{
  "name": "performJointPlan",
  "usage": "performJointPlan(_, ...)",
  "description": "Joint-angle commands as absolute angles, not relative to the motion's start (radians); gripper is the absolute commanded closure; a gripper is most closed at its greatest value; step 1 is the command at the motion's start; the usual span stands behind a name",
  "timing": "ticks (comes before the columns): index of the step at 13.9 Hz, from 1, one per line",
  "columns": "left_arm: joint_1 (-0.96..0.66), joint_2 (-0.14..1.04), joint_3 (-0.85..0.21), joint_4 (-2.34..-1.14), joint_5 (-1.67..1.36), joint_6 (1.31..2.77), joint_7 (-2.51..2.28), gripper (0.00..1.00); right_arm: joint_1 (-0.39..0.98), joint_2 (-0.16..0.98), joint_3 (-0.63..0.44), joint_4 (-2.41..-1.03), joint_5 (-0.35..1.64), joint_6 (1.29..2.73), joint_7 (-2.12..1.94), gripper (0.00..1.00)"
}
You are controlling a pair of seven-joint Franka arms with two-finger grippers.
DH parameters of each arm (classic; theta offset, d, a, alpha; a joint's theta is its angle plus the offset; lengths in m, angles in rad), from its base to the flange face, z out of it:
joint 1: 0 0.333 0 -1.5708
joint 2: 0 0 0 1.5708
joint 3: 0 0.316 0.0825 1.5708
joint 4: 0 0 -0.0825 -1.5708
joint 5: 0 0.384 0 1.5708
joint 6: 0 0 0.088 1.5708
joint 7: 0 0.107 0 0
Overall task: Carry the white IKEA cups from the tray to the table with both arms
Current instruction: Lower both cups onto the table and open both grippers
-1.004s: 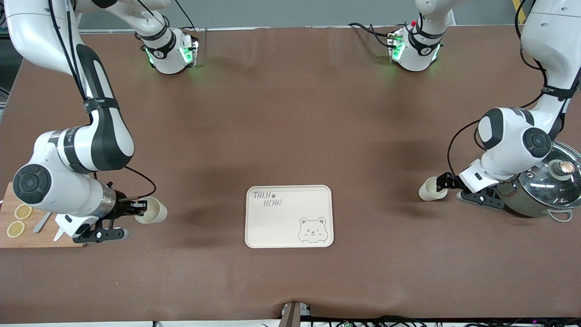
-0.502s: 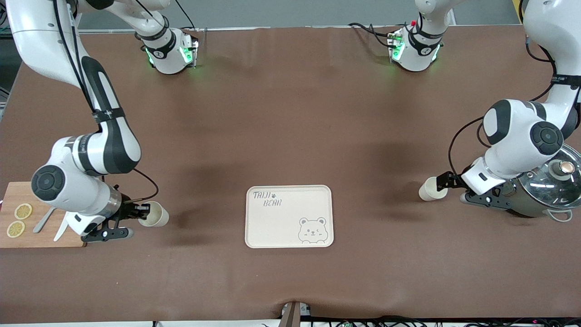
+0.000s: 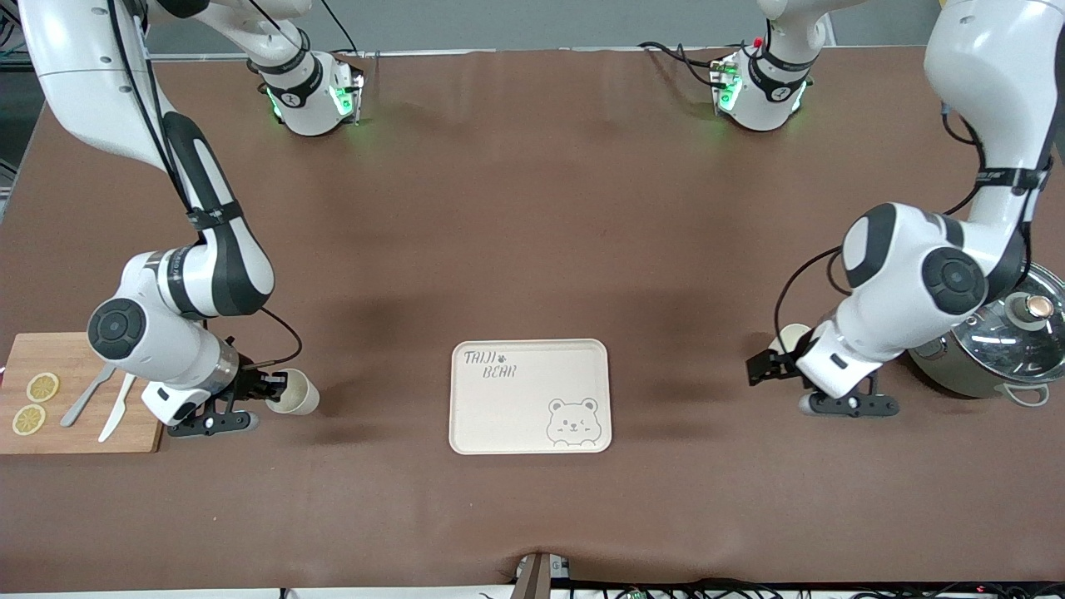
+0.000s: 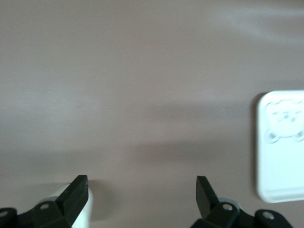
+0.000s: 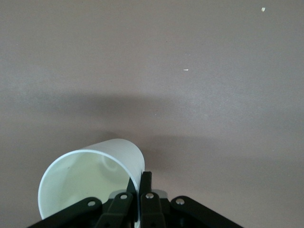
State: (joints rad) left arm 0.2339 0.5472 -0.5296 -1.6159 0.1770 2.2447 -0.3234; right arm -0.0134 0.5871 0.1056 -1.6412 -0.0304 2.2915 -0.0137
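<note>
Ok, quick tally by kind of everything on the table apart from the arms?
White cups: 2, one pinched at its rim by the right pincer, one on the table near the open left pincer
Bear tray: 1
Cutting board: 1
Lemon slices: 2
Cutlery pieces: 2
Lidded pot: 1
Total: 9

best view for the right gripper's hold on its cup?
Right wrist view: the right gripper is shut on the cup wall at the rim. Front view shows that cup only small; the left wrist view misses it.
</note>
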Motion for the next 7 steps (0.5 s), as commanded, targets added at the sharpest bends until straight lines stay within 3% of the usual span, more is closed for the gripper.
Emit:
performJointPlan(1,0.106,0.627,-0.476,-1.507,0.212,2.214,-0.461,0.0,-0.026,0.595,0.12,-1.652,-0.032,2.319,-0.021,1.0)
performJointPlan(4,-0.062,0.673,-0.339,-1.451,0.209,2.217,-0.544,0.0,-0.025,0.612,0.121,-1.652,-0.032,2.333,-0.021,1.0)
performJointPlan(7,-0.123,0.736,-0.31,-1.39,0.207,2.227,-0.604,0.0,-0.023,0.618,0.12,-1.652,-0.032,2.341,-0.021,1.0)
